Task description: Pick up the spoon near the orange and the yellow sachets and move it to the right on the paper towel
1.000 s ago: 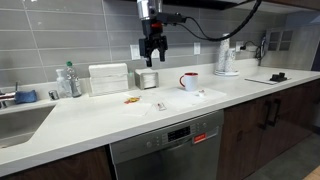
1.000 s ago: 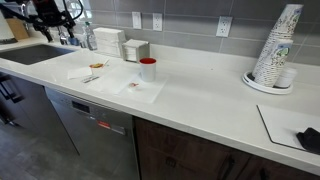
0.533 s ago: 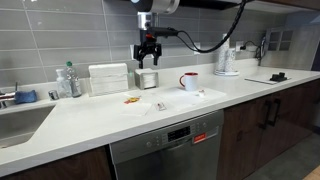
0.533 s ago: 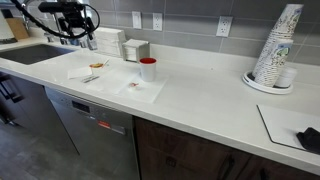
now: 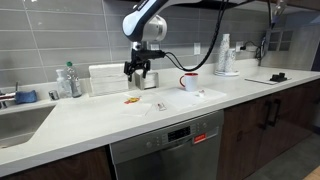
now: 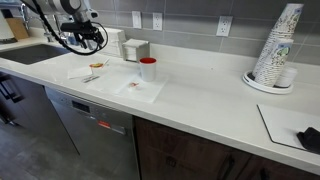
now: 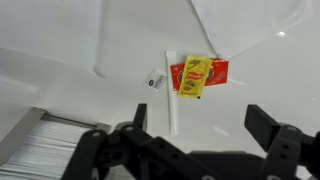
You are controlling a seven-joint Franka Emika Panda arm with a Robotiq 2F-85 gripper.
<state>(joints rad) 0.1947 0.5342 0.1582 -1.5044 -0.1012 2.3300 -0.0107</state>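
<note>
The gripper hangs above the white worktop with its jaws spread wide and empty, and its dark fingers fill the bottom of the wrist view. Below them the thin white spoon lies flat, touching the edge of the orange and yellow sachets. A paper towel lies near; a mug stands well apart.

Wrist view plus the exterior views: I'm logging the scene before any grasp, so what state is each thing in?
gripper: open, empty, hanging above the spoon.
spoon: lying flat on the counter, not grasped.
orange sachet: lying flat beside the spoon.
yellow sachet: flat, overlapping the orange sachet.
mug: upright.
dishwasher: door shut.
</note>
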